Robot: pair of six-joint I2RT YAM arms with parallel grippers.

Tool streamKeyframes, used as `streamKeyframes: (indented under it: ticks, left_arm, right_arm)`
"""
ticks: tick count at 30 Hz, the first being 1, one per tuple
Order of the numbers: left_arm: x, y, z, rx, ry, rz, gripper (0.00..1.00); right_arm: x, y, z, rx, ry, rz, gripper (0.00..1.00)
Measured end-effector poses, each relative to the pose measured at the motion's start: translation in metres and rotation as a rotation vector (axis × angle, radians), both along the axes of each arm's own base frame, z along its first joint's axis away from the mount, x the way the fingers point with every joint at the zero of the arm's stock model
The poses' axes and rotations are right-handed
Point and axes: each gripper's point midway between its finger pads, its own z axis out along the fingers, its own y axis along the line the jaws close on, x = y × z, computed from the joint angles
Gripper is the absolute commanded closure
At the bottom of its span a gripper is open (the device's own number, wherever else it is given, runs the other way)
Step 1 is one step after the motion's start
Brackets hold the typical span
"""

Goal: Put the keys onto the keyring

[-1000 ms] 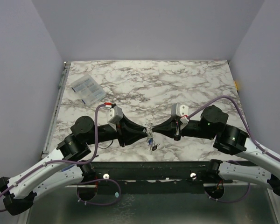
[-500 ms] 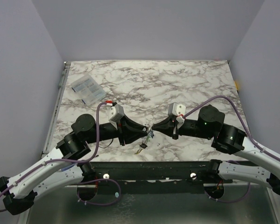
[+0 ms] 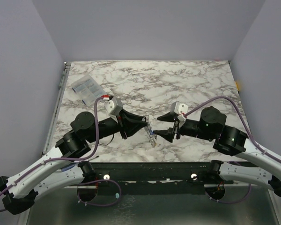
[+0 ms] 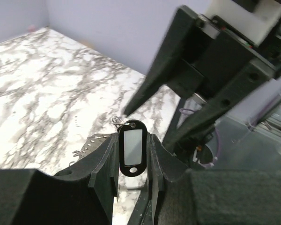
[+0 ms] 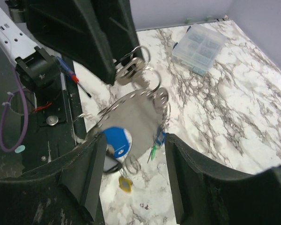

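Note:
My left gripper [image 4: 133, 137] is shut on a black key tag [image 4: 132, 149] with a white label, and a small metal keyring [image 4: 121, 123] sits at the tag's top. From it hangs a blurred bunch [image 3: 152, 136] of rings, tags and keys. In the right wrist view the bunch shows wire rings [image 5: 139, 65], a blue tag [image 5: 117, 141], a yellow tag [image 5: 125, 183] and a small green key [image 5: 153, 152]. My right gripper [image 5: 135, 140] stands open around the bunch's lower part without holding it. From above, the left gripper [image 3: 143, 124] and right gripper [image 3: 162, 126] face each other near the table's front edge.
A clear plastic compartment box [image 3: 88, 89] lies at the back left of the marble table [image 3: 187, 84]. A screwdriver [image 5: 75, 78] with a blue and red handle rests on the black frame below the table's front edge.
My right gripper has opened. The bunch now hangs from the left gripper alone and swings, and the left gripper has risen a little.

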Motion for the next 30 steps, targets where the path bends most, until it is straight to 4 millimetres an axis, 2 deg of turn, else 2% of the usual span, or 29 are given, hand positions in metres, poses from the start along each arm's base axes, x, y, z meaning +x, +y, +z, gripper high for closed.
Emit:
streamKeyframes:
  ticks: [5, 10, 14, 19, 24, 30]
  left_arm:
    - [0.03, -0.001, -0.009, 0.035, 0.035, 0.138, 1.0]
    - [0.061, 0.005, -0.027, 0.084, 0.071, 0.302, 1.0]
    - [0.084, 0.009, -0.036, 0.122, 0.086, 0.422, 1.0]
    - [0.112, 0.01, -0.038, 0.181, 0.1, 0.555, 1.0]
    - [0.127, 0.009, -0.04, 0.214, 0.118, 0.614, 1.0]
    - [0.126, 0.011, -0.054, 0.265, 0.146, 0.618, 1.0]
  right_arm:
    - [0.002, -0.018, -0.005, 0.025, 0.013, -0.073, 0.33]
    - [0.013, -0.044, 0.001, 0.092, 0.03, -0.221, 0.24]
    - [0.017, -0.061, 0.004, 0.143, 0.046, -0.301, 0.22]
    - [0.018, -0.072, 0.011, 0.208, 0.085, -0.356, 0.2]
    - [0.019, -0.077, 0.011, 0.26, 0.115, -0.384, 0.2]
    - [0.021, -0.078, 0.008, 0.269, 0.133, -0.407, 0.2]
